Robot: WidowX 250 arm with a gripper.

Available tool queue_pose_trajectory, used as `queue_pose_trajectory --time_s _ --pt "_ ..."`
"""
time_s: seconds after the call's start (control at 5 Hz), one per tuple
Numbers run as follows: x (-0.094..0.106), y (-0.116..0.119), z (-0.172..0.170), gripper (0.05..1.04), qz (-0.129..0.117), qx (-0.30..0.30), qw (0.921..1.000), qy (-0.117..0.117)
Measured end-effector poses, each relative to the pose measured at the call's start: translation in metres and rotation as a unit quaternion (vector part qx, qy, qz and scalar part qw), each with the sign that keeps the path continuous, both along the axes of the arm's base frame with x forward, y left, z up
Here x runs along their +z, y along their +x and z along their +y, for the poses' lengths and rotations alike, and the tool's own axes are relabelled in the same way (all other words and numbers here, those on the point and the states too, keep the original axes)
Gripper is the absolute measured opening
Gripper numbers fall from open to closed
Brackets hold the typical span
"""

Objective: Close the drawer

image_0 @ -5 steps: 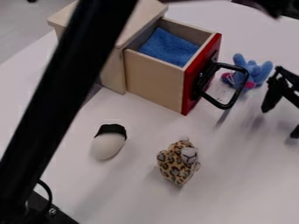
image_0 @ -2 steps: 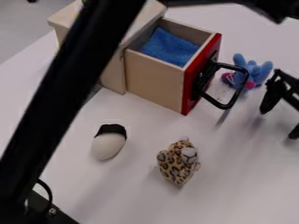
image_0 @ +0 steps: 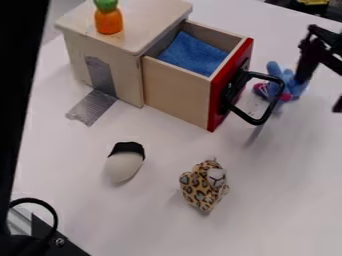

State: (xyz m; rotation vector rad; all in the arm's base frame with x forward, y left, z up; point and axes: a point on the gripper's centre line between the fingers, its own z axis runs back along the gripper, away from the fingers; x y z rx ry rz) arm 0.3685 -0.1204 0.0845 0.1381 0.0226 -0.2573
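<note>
Parted fingers (image_0: 306,64) near blue plush (image_0: 272,88)

We seem to be in a robotics lab. A black robot arm (image_0: 21,100) shares the white surface (image_0: 160,227) with toys.

The table (image_0: 287,210) is bright. Soft, pale gray shadows lie below the handle (image_0: 274,101) and beside the spotted toy (image_0: 202,187).

We see a black pincer (image_0: 320,94). Just beside it: blue plush (image_0: 287,80), pink patches. Near it: red drawer front (image_0: 218,102), black handle (image_0: 257,122). Farther from it: blue cloth (image_0: 192,54), pale wood cabinet (image_0: 123,75), orange-and-green toy (image_0: 108,21), leopard-spotted tan plush (image_0: 202,190), off-white toy (image_0: 123,167) with black end.
</note>
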Motion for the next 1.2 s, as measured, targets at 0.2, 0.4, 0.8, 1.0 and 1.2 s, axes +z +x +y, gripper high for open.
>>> queue_pose_trajectory --time_s 0.2,0.4,0.8,1.0,1.2 --pt "-0.007 -0.002 0.027 0.998 0.010 0.020 0.9997 0.012" --pt "-0.016 -0.004 0.047 0.998 0.020 0.035 0.9990 0.021" --pt "-0.043 -0.013 0.061 0.998 0.053 0.052 0.9971 0.013" --pt "-0.047 -0.015 0.059 0.964 0.056 0.058 0.9967 0.009" --pt "-0.051 -0.016 0.060 0.716 0.057 0.060 0.9966 0.008"
